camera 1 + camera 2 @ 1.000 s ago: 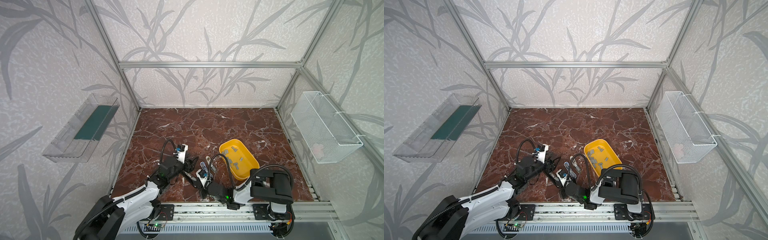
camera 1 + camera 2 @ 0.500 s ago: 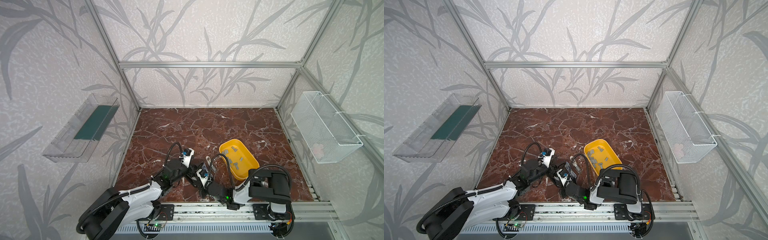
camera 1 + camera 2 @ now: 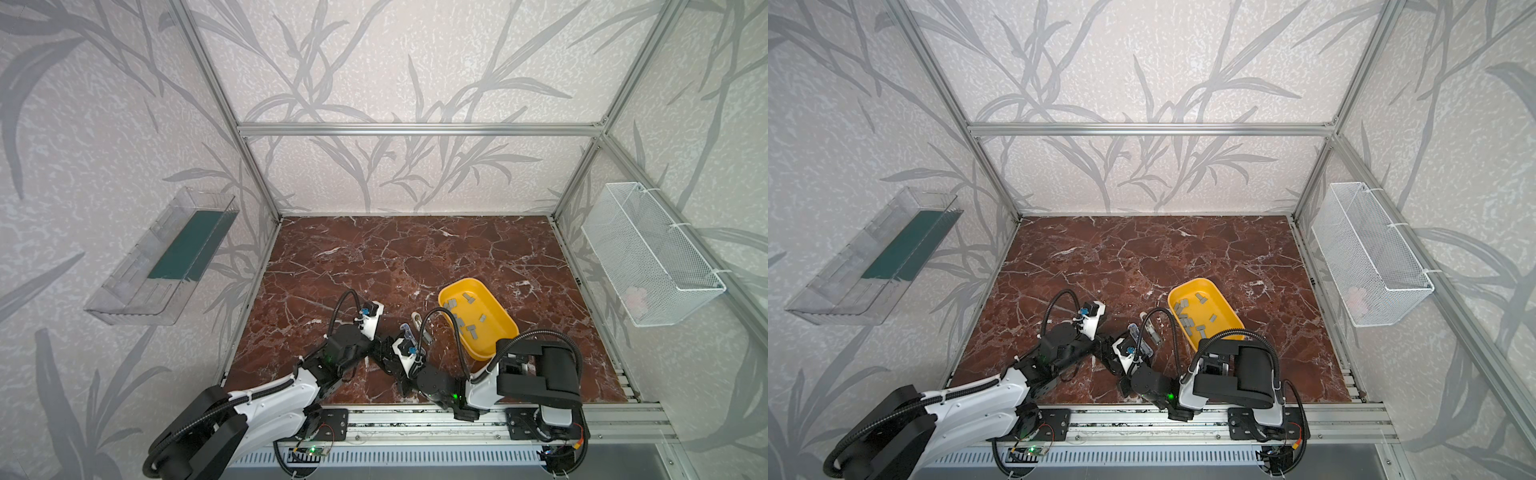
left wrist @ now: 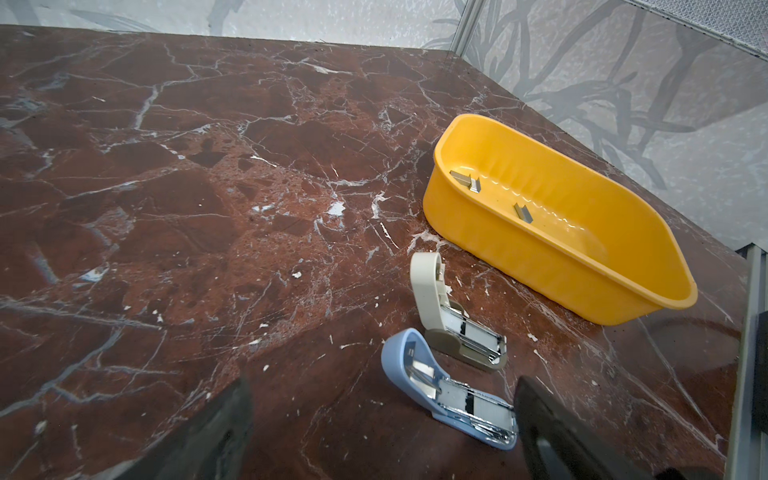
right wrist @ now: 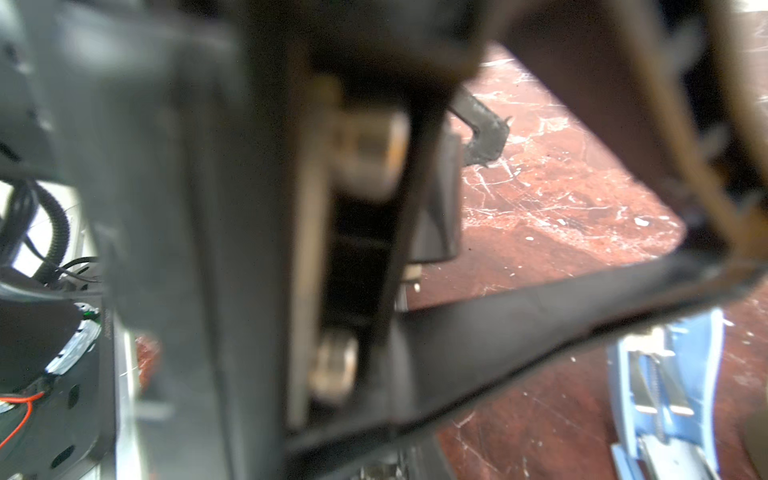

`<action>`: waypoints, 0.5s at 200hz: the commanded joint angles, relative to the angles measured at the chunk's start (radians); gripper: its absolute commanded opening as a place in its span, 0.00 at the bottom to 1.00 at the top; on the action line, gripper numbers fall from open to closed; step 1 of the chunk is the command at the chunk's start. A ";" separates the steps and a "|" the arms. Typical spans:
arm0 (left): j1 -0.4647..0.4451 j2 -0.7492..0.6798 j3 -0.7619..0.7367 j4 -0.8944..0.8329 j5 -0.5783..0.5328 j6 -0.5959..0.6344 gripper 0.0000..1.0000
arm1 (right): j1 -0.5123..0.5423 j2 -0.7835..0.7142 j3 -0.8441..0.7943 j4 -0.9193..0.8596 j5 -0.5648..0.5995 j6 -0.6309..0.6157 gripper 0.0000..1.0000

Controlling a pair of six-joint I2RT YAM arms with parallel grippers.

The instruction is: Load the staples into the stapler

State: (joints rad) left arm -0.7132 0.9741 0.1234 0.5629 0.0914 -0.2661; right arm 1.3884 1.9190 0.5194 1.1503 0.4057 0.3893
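Staplers [image 4: 451, 397] number two beside one yellow tub [image 4: 519, 249].

Honestly I'm not making out a single readable word, label, brand or number in any of these views. The blue stapler [image 4: 449, 395], the cream stapler [image 4: 453, 320] and the yellow tub [image 4: 540, 257] are all showing plain surfaces with no lettering I can read. The right wrist view is coming through too blurry to read anything at all.
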 commanded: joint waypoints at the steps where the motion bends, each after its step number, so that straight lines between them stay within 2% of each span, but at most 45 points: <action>1: -0.028 -0.076 0.005 -0.036 0.018 -0.005 0.99 | 0.005 0.029 0.009 -0.023 -0.052 -0.017 0.12; 41: -0.028 -0.157 0.020 -0.073 0.024 -0.048 0.99 | 0.005 0.044 0.004 -0.001 -0.051 -0.021 0.16; 57: -0.028 -0.169 0.024 -0.075 0.038 -0.062 0.99 | 0.006 0.047 0.004 0.000 -0.048 -0.022 0.21; 100: -0.028 -0.187 0.053 -0.091 0.048 -0.130 0.99 | 0.006 0.052 0.002 0.003 -0.044 -0.024 0.23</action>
State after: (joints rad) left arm -0.7193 0.8185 0.1238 0.4221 0.0643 -0.3401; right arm 1.3907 1.9430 0.5194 1.1934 0.3824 0.3725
